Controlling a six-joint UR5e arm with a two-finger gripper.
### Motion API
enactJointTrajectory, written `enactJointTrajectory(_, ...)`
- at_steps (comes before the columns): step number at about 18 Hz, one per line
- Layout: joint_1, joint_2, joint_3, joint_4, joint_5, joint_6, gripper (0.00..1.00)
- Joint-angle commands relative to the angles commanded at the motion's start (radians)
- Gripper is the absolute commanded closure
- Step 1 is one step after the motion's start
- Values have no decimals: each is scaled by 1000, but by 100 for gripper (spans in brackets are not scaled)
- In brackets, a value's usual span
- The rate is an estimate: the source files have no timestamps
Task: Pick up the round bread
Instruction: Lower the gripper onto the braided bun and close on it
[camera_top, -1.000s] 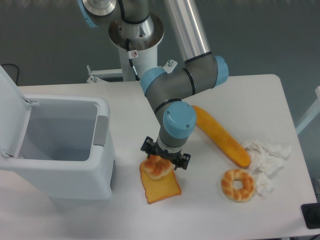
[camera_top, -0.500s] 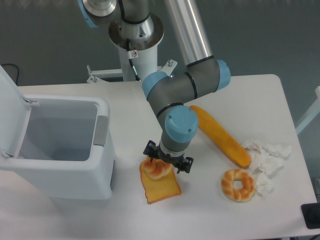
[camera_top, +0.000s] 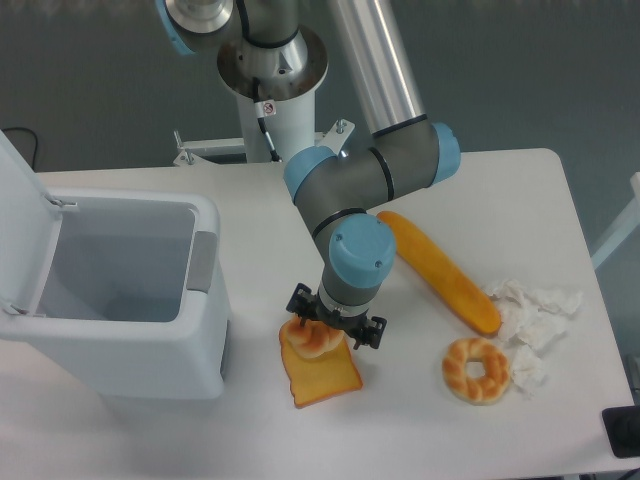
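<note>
White tabletop (camera_top: 420, 440) fills the lower view beneath a dark grey-blue backdrop, with the arm's pedestal (camera_top: 272, 90) at twelve o'clock. At nine o'clock stands a pale lidded bin (camera_top: 110, 300), its lid swung up and its cavity showing. Just below the middle of the table lies the round bread (camera_top: 315, 340), a golden knotted bun resting on the upper end of a flat orange toast slice (camera_top: 325, 375). The gripper (camera_top: 334, 326) hangs directly over the bun, its black fingers standing on either side of the top of the bun; whether they are pinching it or merely straddling it cannot be told from this angle. At three o'clock from the wrist a long baguette (camera_top: 445, 272) runs diagonally toward four o'clock, its lower end beside crumpled white paper (camera_top: 530, 315). A ring-shaped braided bread (camera_top: 477, 369) sits at five o'clock, touching the paper's edge.
</note>
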Motion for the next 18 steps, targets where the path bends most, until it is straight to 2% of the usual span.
enactJointTrajectory(18, -11, -8, -5, 20, 0, 2, 0)
